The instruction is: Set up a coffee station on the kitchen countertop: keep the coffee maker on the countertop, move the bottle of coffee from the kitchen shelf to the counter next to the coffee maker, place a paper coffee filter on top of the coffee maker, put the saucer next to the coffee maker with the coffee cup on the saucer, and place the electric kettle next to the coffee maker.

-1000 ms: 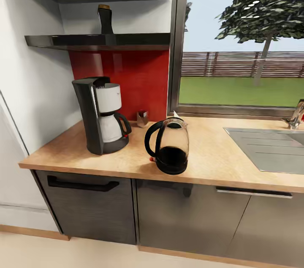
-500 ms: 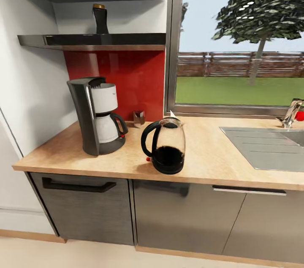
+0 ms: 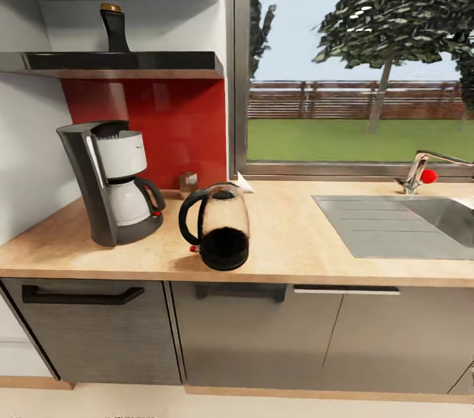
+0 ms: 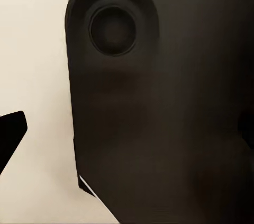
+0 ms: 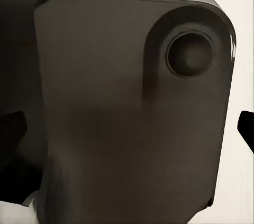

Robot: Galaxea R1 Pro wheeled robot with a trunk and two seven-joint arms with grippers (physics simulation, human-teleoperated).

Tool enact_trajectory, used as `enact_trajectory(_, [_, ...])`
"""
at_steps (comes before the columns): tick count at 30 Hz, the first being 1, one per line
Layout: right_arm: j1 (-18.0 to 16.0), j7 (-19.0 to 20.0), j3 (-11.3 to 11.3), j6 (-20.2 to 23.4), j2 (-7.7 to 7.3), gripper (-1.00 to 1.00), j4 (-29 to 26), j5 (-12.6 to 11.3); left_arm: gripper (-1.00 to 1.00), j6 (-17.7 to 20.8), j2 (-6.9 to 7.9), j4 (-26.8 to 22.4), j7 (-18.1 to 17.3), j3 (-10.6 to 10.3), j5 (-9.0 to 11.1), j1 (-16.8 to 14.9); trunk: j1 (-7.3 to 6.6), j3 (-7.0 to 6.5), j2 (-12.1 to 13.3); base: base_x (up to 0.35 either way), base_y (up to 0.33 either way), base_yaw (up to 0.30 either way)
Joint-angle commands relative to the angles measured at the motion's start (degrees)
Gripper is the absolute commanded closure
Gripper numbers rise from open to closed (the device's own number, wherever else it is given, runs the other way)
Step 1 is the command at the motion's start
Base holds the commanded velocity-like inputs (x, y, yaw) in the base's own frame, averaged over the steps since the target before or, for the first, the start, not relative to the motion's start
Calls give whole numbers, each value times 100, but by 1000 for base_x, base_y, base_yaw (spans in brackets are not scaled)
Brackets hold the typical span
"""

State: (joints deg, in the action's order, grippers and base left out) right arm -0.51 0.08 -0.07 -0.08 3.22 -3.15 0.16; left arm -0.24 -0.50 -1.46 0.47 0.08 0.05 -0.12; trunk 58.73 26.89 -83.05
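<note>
In the head view the black-and-white coffee maker (image 3: pixel 112 181) stands on the wooden countertop (image 3: pixel 296 247) at the left, against the wall. To its right is the glass electric kettle (image 3: pixel 220 227) with a black base and handle. The dark coffee bottle (image 3: pixel 113 28) with a gold cap stands on the black shelf (image 3: pixel 112 64) above. Behind the kettle by the window sill lies a white paper filter (image 3: pixel 244 183). A small brownish cup-like thing (image 3: pixel 188 182) sits against the red backsplash. In the wrist views my left gripper (image 4: pixel 127 134) and right gripper (image 5: pixel 127 128) hang open before dark robot body panels, holding nothing.
A steel sink (image 3: pixel 421 224) with a faucet (image 3: pixel 421 171) is set into the counter at the right. A large window (image 3: pixel 355 76) runs behind it. Grey cabinet fronts with a black drawer handle (image 3: pixel 82 296) are below, and pale floor lies in front.
The whole head picture has slid left as the camera turned right, bringing more of the sink and faucet into view. Nothing on the counter or shelf has moved.
</note>
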Motion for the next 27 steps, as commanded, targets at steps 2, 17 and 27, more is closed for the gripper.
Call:
enact_trajectory(2, [-2,1,-1,-1,-1,-100,-6,2,-100,-2,-2,-3,5,1,6,-2,0,14,-3,0,-277,162])
enact_trajectory(17, [-2,1,7,-1,-13,-100,-85,11,-100,12,-13,-8,-40,8,28,-7,-66,-5,118,0,-102,89])
enact_trajectory(27, [-2,-16,7,-8,-15,-100,-130,11,-100,34,-5,-5,-29,35,92,-27,-286,-184,519,0,0,0])
